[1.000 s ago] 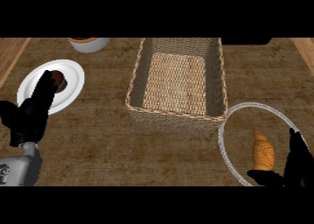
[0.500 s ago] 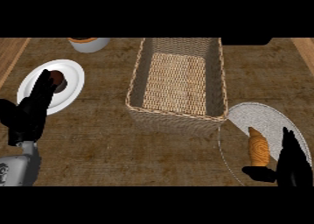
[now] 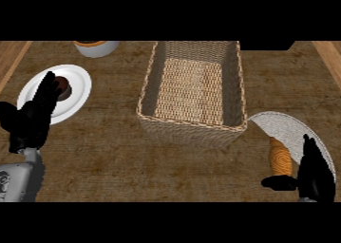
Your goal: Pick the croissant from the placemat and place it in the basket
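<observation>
The golden-brown croissant (image 3: pixel 279 158) lies on the round grey placemat (image 3: pixel 288 127) at the lower right. My right hand (image 3: pixel 314 173) stands just right of it, fingers straight and upright, thumb reaching under the croissant's near end; nothing is held. The woven basket (image 3: pixel 192 90) sits in the middle, long and rectangular, with nothing inside. My left hand (image 3: pixel 30 121) rests open at the left edge, fingers up, overlapping a white plate.
A white plate (image 3: pixel 74 85) with a dark brown item (image 3: pixel 63 87) lies at the left. A bowl with orange contents (image 3: pixel 96 47) stands at the top left. Lighter wooden strips run along both side edges of the counter.
My right hand has closed in on the croissant from the right and its thumb now reaches beneath the croissant's near end. The left hand has barely moved.
</observation>
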Robot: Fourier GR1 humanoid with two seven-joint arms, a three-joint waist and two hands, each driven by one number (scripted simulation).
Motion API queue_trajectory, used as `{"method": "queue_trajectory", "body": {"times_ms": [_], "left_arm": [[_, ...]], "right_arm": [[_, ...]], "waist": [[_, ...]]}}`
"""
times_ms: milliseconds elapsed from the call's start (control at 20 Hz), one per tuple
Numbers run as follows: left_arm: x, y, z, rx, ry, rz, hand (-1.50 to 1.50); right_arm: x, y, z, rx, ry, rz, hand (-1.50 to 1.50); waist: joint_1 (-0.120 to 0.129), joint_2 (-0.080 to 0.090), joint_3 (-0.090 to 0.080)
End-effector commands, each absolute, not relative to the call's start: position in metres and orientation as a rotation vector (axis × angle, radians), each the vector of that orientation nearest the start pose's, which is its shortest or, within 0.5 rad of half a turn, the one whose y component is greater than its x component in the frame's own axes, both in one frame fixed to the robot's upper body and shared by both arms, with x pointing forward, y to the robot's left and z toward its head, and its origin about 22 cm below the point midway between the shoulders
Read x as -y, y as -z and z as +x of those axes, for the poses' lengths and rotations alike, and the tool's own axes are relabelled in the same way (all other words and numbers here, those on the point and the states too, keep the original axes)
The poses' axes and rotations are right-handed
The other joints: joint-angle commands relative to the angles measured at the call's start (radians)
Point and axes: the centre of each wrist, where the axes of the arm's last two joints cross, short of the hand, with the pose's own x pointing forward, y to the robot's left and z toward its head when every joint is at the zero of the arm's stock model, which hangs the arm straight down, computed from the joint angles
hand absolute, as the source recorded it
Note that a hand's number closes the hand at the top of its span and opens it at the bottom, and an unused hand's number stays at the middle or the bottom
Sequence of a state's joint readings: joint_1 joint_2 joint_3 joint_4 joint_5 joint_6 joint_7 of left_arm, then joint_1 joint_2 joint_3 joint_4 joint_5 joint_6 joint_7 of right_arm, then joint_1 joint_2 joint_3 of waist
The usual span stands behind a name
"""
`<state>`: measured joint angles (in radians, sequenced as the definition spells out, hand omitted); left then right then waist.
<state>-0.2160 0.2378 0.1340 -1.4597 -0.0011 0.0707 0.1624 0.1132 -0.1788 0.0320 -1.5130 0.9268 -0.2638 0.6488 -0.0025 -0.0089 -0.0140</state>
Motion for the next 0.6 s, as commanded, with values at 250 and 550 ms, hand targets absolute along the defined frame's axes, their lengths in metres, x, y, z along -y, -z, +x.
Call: {"method": "queue_trajectory", "body": {"times_ms": [250, 550], "left_arm": [[-0.297, -0.056, 0.3, 1.513, 0.026, 0.28, 0.0], [-0.297, -0.038, 0.289, 1.503, 0.037, 0.253, 0.0]], "right_arm": [[0.269, 0.068, 0.195, 0.743, -0.595, -1.008, 1.5], [0.289, 0.069, 0.202, 0.802, -0.526, -0.982, 1.5]], "waist": [[0.004, 0.011, 0.014], [0.005, 0.011, 0.015]]}}
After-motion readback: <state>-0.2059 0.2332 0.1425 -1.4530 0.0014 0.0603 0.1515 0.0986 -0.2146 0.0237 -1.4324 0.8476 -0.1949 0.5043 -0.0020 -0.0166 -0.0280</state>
